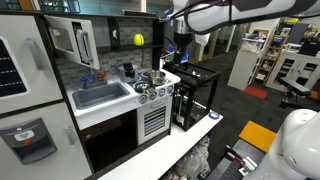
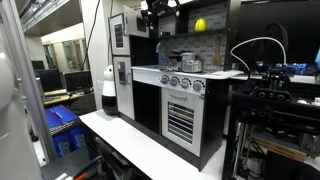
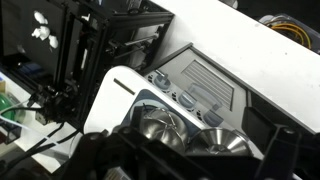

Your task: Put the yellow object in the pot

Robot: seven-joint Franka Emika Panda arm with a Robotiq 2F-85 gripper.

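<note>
Open gripper above the toy stove, ball high on the back wall.

Nearest is the white table; on it stands the toy kitchen, with a black frame just to its right. Above the oven front runs a row of knobs. On the counter, the grey sink lies to the left and the pot sits on the stove to its right. The gripper hangs above the right end of the stove, jaws spread wide with nothing between them. The wrist view looks down past the dark fingers onto the shiny pot and the knobs. Farthest back, the ball sits up against the tiled back wall, above the stove and well above the pot, apart from the gripper. It shows in both exterior views.
</note>
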